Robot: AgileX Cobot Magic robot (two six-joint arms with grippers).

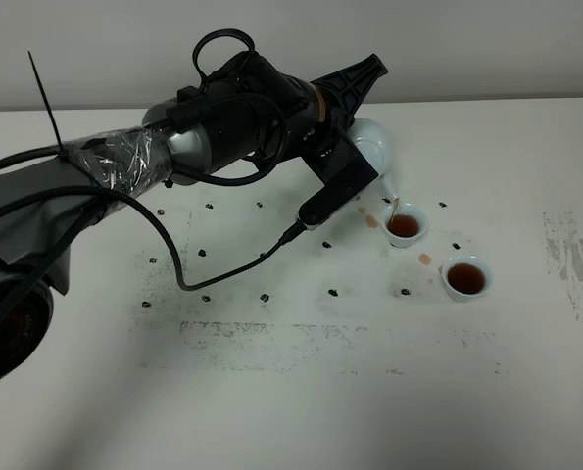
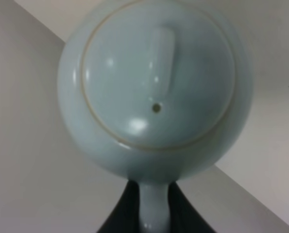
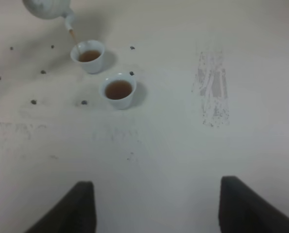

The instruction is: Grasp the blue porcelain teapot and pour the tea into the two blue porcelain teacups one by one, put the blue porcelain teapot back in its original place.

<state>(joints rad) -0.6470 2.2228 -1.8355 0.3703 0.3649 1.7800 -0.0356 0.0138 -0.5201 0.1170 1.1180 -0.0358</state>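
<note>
The left gripper [image 2: 154, 213] has its jaws clamped on the loop handle of the blue porcelain teapot [image 2: 154, 87]; in the left wrist view the dark fingers [image 2: 122, 213] flank the pale handle on both sides. The teapot is held off the counter [image 1: 291, 392] and tilted spout-down, its knobbed lid facing the wrist camera. A thin brown stream runs from the short spout [image 1: 390, 186] into the nearer-to-teapot teacup [image 1: 406, 225], which already holds brown tea.

The second teacup [image 1: 465, 278] stands upright on the counter just beside the first, apart from it, and also holds brown tea. Small brown drops [image 1: 424, 258] lie on the counter between and beside the two cups. Dark specks are scattered over the white counter surface, and a grey scuffed patch [image 1: 570, 255] lies well apart from the cups.

The right gripper [image 3: 156, 204] hangs above the counter with its jaws apart and nothing between them, well clear of both teacups.
</note>
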